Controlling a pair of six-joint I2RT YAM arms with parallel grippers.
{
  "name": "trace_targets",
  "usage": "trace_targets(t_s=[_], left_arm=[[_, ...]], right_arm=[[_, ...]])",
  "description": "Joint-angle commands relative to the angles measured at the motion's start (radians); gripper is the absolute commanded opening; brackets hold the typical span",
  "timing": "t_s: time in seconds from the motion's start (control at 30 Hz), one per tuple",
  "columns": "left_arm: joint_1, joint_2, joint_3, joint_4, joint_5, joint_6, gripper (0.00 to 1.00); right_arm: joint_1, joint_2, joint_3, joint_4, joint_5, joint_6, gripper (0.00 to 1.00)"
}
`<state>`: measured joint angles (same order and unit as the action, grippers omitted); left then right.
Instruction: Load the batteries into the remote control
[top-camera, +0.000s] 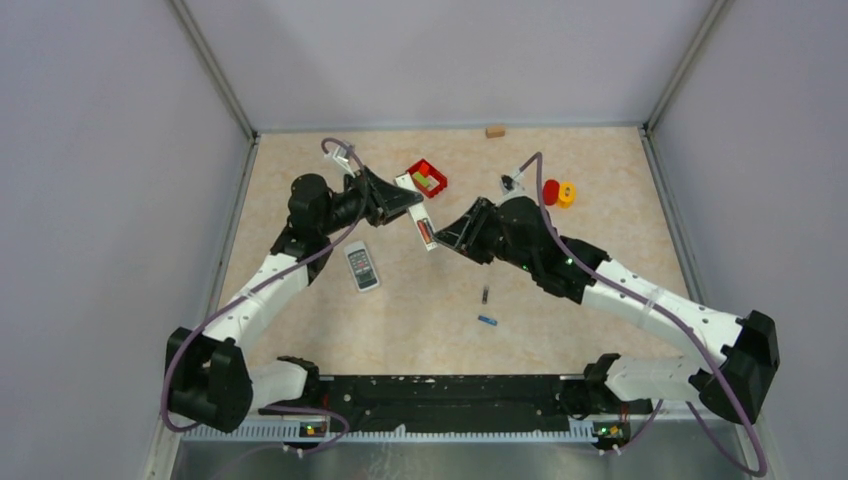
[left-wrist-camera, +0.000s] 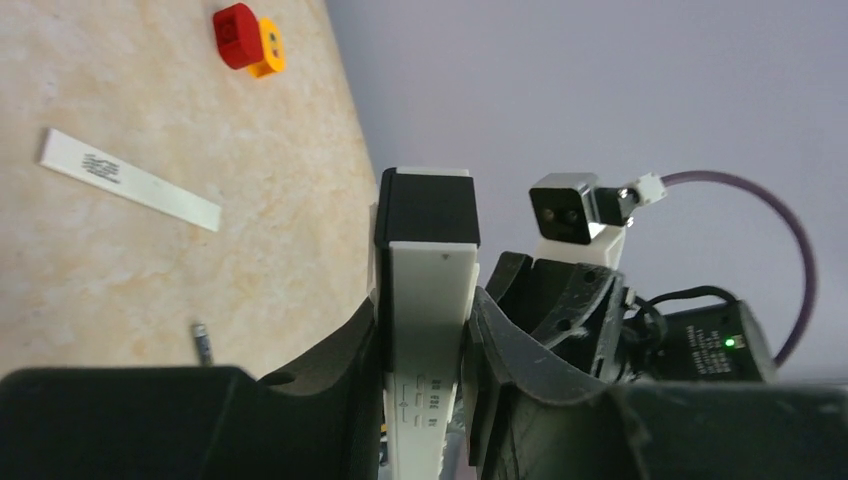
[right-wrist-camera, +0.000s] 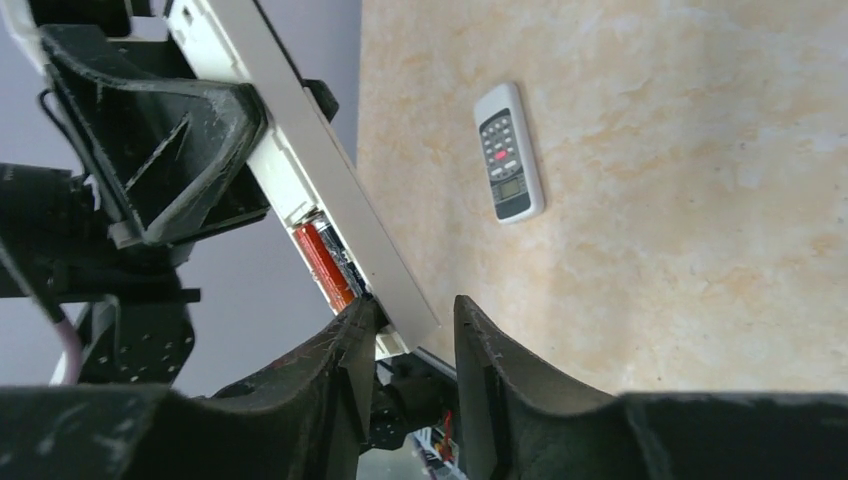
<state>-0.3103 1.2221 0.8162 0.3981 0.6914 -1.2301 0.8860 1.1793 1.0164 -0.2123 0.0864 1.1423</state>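
Above mid-table, my left gripper (left-wrist-camera: 425, 320) is pinching the white remote (left-wrist-camera: 428, 270); my right gripper (right-wrist-camera: 412, 320) is straddling its end, grip unclear. Red-and-black battery (right-wrist-camera: 322, 262) is sitting inside it; blue battery (top-camera: 487, 321) is lying on the table (top-camera: 600, 210).

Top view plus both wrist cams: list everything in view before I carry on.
held remote: one, white, aloft between grippers, compartment open
seated batteries: two, red and dark, in that compartment
loose batteries: two, dark and blue, table centre
second remote: one, white-grey, table, left of centre
bin: one, red, green piece inside, far side
round pieces: two, red and yellow, far right
block: one, tan, far edge
strip: one, white, printed, flat on table
left gripper: black, clamped on held remote
right gripper: black, straddling remote's end, grip unclear
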Motion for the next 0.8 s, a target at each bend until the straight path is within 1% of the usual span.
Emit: trace_targets(t_s=[0.0,0.03,0.1,0.17,0.23,0.3,0.37,0.47,0.5,0.6,0.67,0.77], left_arm=[[-0.036,-0.098,0.102,-0.113,0.034,0.146,0.00],[-0.035,-0.102,0.103,-0.143,0.014,0.177,0.00],[-0.036,-0.110,0.101,-0.181,-0.021,0.223,0.00],[-0.036,-0.109,0.094,-0.201,-0.044,0.245,0.00],[-0.035,-0.105,0.083,-0.209,-0.065,0.249,0.00],[-0.034,-0.096,0.075,-0.209,-0.078,0.245,0.00],[-0.035,-0.087,0.072,-0.212,-0.097,0.239,0.00],[-0.034,-0.075,0.073,-0.226,-0.125,0.237,0.00],[-0.034,-0.071,0.073,-0.228,-0.132,0.239,0.00],[-0.035,-0.064,0.072,-0.229,-0.145,0.236,0.00],[-0.034,-0.060,0.074,-0.229,-0.149,0.235,0.00],[-0.031,-0.055,0.077,-0.230,-0.143,0.234,0.00]], right_arm=[[-0.008,-0.018,0.019,-0.119,0.116,-0.118,0.46],[-0.008,-0.040,0.008,-0.102,0.116,-0.136,0.54],[-0.009,-0.096,-0.031,-0.034,0.103,-0.216,0.66],[-0.010,-0.148,-0.069,0.074,0.073,-0.294,0.73],[-0.010,-0.175,-0.080,0.136,0.028,-0.393,0.78],[-0.010,-0.170,-0.059,0.160,-0.019,-0.519,0.80],[-0.010,-0.139,-0.016,0.151,-0.059,-0.638,0.81],[-0.010,-0.074,0.045,0.127,-0.083,-0.739,0.82],[-0.010,-0.054,0.060,0.122,-0.112,-0.765,0.83],[-0.009,0.023,0.110,0.092,-0.141,-0.811,0.83],[-0.009,0.063,0.138,0.075,-0.134,-0.815,0.82],[-0.008,0.070,0.132,0.093,-0.126,-0.801,0.77]])
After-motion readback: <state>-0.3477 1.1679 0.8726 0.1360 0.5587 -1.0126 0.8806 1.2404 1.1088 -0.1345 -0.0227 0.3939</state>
